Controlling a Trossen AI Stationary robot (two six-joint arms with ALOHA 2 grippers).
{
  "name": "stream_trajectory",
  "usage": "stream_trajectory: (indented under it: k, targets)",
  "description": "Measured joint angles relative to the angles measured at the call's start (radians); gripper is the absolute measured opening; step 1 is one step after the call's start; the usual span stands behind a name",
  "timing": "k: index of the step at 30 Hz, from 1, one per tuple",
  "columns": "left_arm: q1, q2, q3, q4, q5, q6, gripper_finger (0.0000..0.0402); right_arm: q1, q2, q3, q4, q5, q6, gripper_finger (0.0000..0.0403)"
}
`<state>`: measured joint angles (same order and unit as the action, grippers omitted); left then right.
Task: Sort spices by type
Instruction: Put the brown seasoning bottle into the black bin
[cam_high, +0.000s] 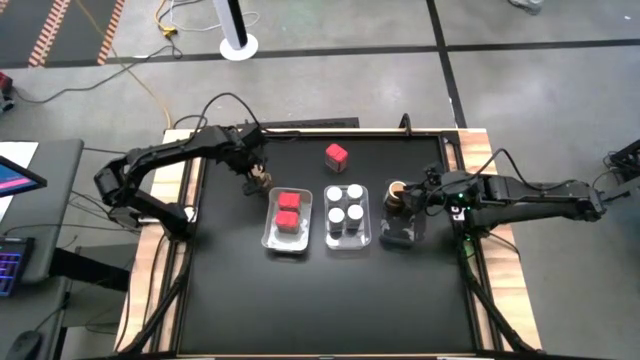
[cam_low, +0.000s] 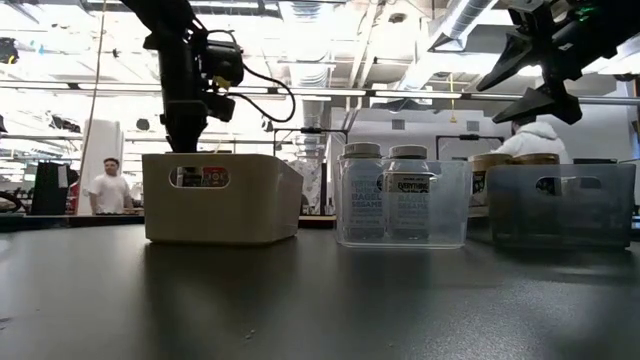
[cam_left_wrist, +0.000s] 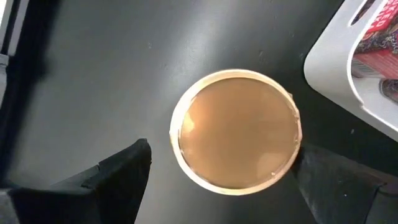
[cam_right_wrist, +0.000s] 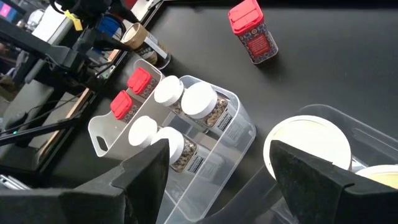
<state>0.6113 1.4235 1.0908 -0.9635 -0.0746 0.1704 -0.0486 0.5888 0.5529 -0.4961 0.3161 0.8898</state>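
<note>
From overhead your right gripper (cam_high: 405, 197) covers much of the right-hand tray (cam_high: 385, 236), so you can make out only two tan-lidded jars (cam_right_wrist: 309, 154) there, one cut off at the edge; its fingers are parted with nothing between them. Your left gripper (cam_left_wrist: 224, 180) hangs wide open around, not touching, one more tan-lidded jar (cam_left_wrist: 236, 129) standing on the table (cam_high: 330, 300) just left of the white tray (cam_high: 268, 237). Count two red boxes (cam_high: 288, 210) in that tray, four white-lidded jars (cam_high: 345, 206) in the middle tray (cam_high: 327, 238), and one red box (cam_high: 336, 154) alone behind them
</note>
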Motion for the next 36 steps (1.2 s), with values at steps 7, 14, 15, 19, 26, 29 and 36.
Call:
stream_trajectory:
  k: [7,14,15,19,26,29,36]
  targets:
    - [0.0,0.0,0.0,-0.008,0.019,-0.061,0.0362,0.0,0.0,0.0,0.0,0.0,-0.002,0.0302]
    - [-0.001,0.001,0.0,-0.005,0.019,-0.132,0.0362,0.0,0.0,0.0,0.0,0.0,-0.003,0.0302]
    - [-0.001,0.001,0.0,-0.002,0.019,-0.143,0.0362,0.0,0.0,0.0,0.0,0.0,-0.004,0.0302]
    - [-0.001,0.001,-0.001,0.028,0.019,-0.181,0.0362,0.0,0.0,0.0,0.0,0.0,-0.006,0.0302]
    - [-0.001,0.001,-0.003,0.034,0.019,-0.22,0.0362,0.0,0.0,0.0,-0.001,0.0,-0.008,0.0302]
    - [-0.001,0.001,-0.023,0.043,0.019,-0.221,0.0362,0.0,0.0,0.0,-0.001,0.0,-0.008,0.0302]
    - [-0.001,0.002,-0.078,0.092,0.019,-0.249,0.0362,0.0,0.0,0.0,-0.001,-0.001,-0.008,0.0302]
